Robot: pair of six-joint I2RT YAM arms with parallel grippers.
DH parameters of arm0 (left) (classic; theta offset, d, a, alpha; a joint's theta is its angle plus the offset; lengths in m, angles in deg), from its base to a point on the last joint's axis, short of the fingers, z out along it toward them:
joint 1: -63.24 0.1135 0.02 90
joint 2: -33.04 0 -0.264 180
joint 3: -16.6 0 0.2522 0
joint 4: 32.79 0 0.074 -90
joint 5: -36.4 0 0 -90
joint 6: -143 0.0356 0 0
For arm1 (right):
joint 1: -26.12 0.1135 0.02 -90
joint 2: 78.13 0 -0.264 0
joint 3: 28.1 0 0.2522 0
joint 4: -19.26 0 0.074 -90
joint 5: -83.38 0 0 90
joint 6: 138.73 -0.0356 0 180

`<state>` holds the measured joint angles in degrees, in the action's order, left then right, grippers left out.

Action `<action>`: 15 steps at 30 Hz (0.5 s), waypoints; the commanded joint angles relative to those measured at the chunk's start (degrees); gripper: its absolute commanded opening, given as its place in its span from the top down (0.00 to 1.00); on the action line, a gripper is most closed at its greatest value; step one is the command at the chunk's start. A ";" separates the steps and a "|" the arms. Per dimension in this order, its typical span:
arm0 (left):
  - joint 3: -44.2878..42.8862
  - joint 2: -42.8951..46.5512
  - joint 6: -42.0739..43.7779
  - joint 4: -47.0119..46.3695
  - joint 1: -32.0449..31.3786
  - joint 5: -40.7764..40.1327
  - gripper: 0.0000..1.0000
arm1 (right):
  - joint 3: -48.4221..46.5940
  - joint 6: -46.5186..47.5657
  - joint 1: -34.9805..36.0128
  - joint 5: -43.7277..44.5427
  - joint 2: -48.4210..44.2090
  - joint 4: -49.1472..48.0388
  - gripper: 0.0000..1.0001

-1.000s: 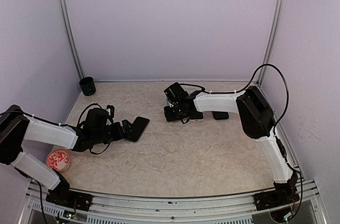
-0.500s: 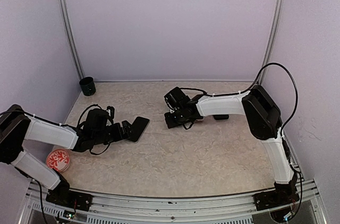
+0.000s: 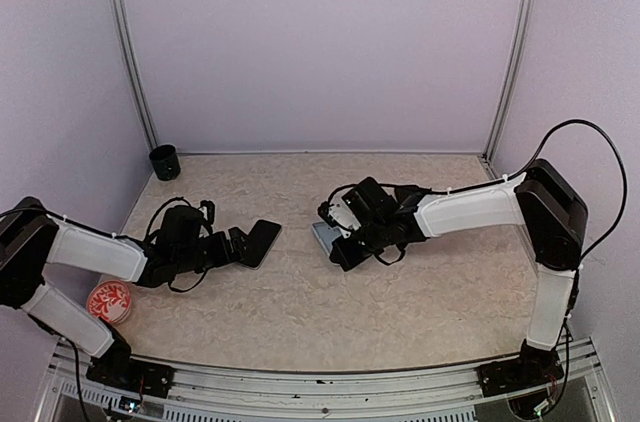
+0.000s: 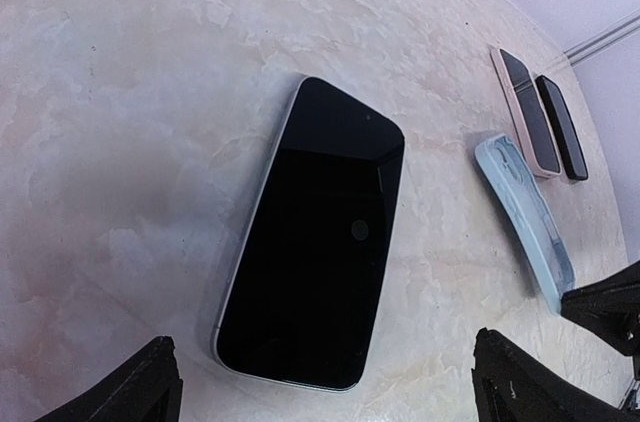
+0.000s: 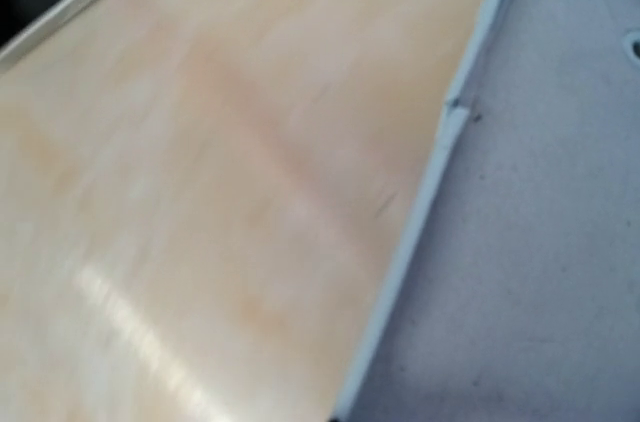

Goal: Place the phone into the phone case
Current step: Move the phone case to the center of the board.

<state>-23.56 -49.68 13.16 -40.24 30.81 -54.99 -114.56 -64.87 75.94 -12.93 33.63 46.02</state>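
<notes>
Top view. Black glass-fronted slab phone (image 3: 260,241) lies flat on the beige marbled tabletop (image 3: 300,312), left of centre. The left gripper (image 3: 236,246) is just left of it, its spread fingers flanking the phone's near end without touching. The pale blue soft plastic phone case (image 3: 324,234) sits right of the phone, mid-frame, with a gap between them. The right gripper (image 3: 343,247) is at the case's right end and seems to grip it, though contact is hard to see. A small dark round cup (image 3: 165,162) stands at the table's upper-left corner. A red round patterned lid (image 3: 109,302) lies lower left, below the left arm.

Left wrist view. A pink-cased phone (image 4: 525,112) and a slim black slab (image 4: 562,127) lie side by side at upper right, beyond the case.
</notes>
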 commanded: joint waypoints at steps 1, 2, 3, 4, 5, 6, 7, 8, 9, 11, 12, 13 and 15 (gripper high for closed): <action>0.04 -1.40 -0.63 -2.54 0.52 1.04 0.01 | 5.80 6.28 0.53 -8.31 -4.30 -4.60 1.00; -0.08 -1.70 -0.65 -2.72 0.52 1.70 0.01 | 6.58 6.88 0.54 -8.61 -4.66 -4.61 1.00; -0.21 -2.03 -0.72 -2.84 0.52 2.42 0.01 | 7.14 7.35 0.60 -8.75 -4.81 -4.15 1.00; -0.37 -2.28 -0.81 -2.94 0.52 2.70 0.01 | 7.47 7.92 0.69 -8.82 -4.73 -3.45 1.00; -0.47 -2.55 -0.85 -3.02 0.52 2.84 0.01 | 7.61 8.59 0.91 -8.58 -4.78 -2.64 1.00; -0.64 -2.68 -0.78 -2.97 0.52 2.88 0.01 | 7.70 9.31 1.34 -7.90 -4.73 -1.82 1.00; -0.93 -2.77 -0.71 -2.77 0.52 2.87 0.01 | 7.73 10.21 1.78 -7.07 -4.63 -0.74 1.00; -1.13 -2.92 -0.54 -2.59 0.52 2.78 0.01 | 7.64 11.31 2.37 -5.78 -4.63 0.76 1.00; -1.40 -3.01 -0.45 -2.38 0.52 2.69 0.01 | 7.54 12.24 2.89 -4.04 -4.57 2.04 1.00; -1.81 -3.24 -0.41 -2.26 0.60 2.58 0.01 | 7.25 14.07 3.69 -1.32 -4.32 4.70 1.00; -1.94 -3.35 -0.41 -2.25 0.61 2.53 0.01 | 7.14 14.40 3.90 -0.40 -4.42 5.61 1.00; -2.11 -3.47 -0.49 -2.30 0.65 2.46 0.01 | 7.05 14.61 4.01 0.65 -4.59 6.42 1.00; -2.54 -3.87 -0.50 -2.28 0.69 2.36 0.01 | 6.93 14.81 4.14 1.84 -5.10 7.51 1.00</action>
<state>-24.23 -52.47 12.53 -41.66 30.99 -52.74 -107.24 -52.96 79.26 -15.24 30.37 48.92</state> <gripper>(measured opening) 0.989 0.003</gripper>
